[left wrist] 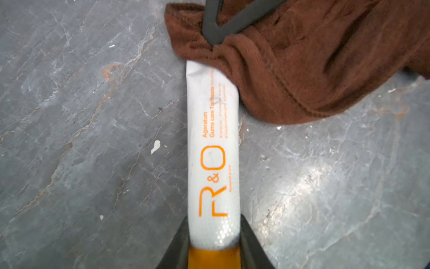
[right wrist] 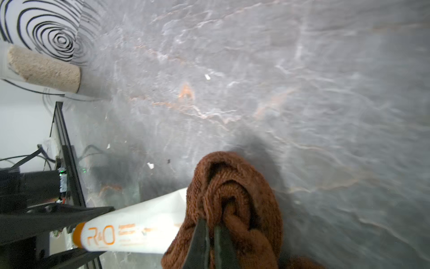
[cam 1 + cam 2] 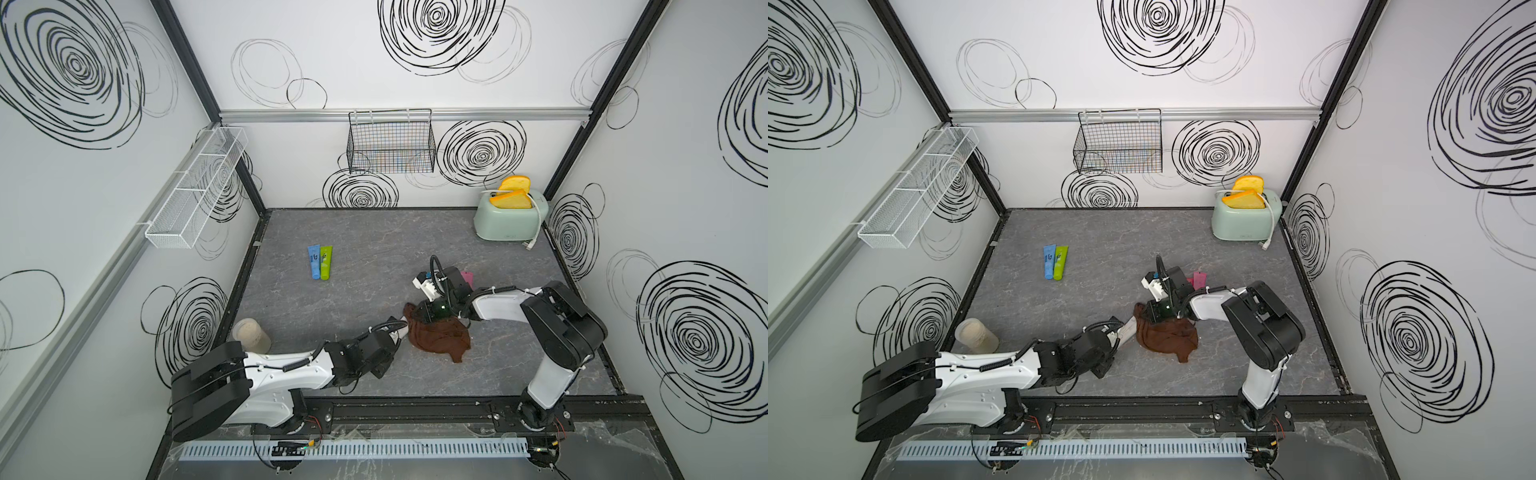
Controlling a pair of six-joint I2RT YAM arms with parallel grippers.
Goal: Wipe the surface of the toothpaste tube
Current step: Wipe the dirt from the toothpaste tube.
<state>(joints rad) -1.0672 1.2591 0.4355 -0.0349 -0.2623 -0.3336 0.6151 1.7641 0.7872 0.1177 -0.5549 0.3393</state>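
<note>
The toothpaste tube (image 1: 213, 151), probably light, slippery and soft, is low at the front middle of the tabletop (image 1: 93, 139), with the left hand (image 1: 214, 233) clamped near its firmer cap end, likely the best hold, while the fully closed right hand (image 2: 210, 233) pinches a cloth (image 2: 232, 198) against its tail.

- We are gripping the toothpaste tube (image 1: 213, 151) in our left pincer (image 1: 214, 217), the dark jaws pressing on either side of it next to the orange cap (image 1: 214, 258).
- The white tube is stretching away from the camera, its orange "R&O" lettering facing up.
- The brown cloth (image 1: 302, 69) is overlapping the tube's far flat end and spreading over the desk (image 1: 81, 139) beside it.
- Our right pincer (image 1: 213, 39) is pinching a fold of that cloth, tips closed together.
- The grey veined desk is showing a few small white flecks (image 1: 155, 146).
</note>
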